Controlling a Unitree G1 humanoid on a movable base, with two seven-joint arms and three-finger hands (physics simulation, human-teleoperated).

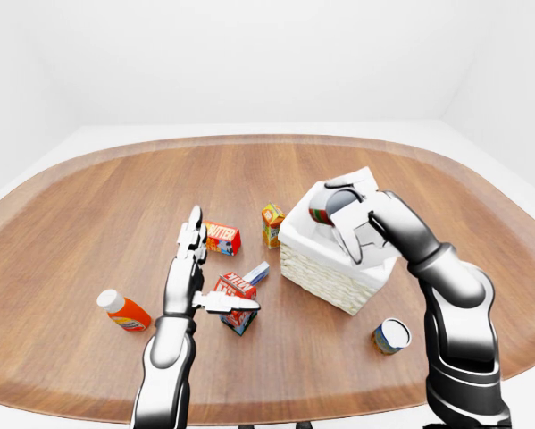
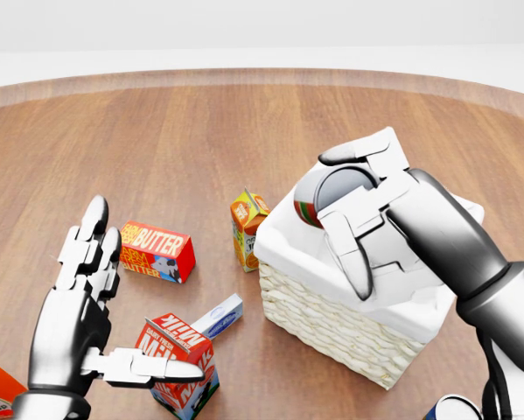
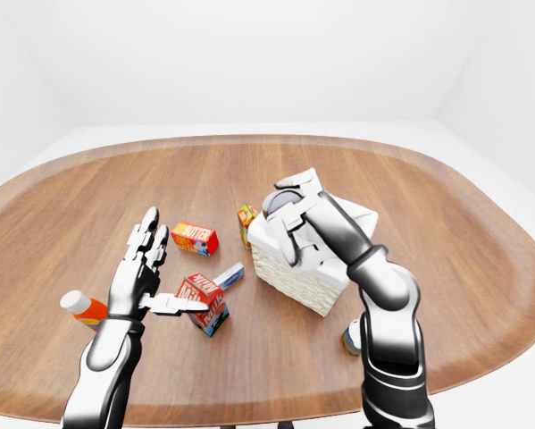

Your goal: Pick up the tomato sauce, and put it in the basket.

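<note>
Right hand (image 2: 353, 214) clamps tomato sauce can (image 2: 324, 197), fingers wrapped round it, held above basket (image 2: 331, 319) near basket's left rim. Pick-up done; release into white liner left. Left hand (image 2: 82, 302) spread, empty, above milk carton (image 2: 178, 363).

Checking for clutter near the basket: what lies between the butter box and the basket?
In the head view, a small orange juice carton stands between the butter box and the basket, close beside the basket's wicker wall.
</note>
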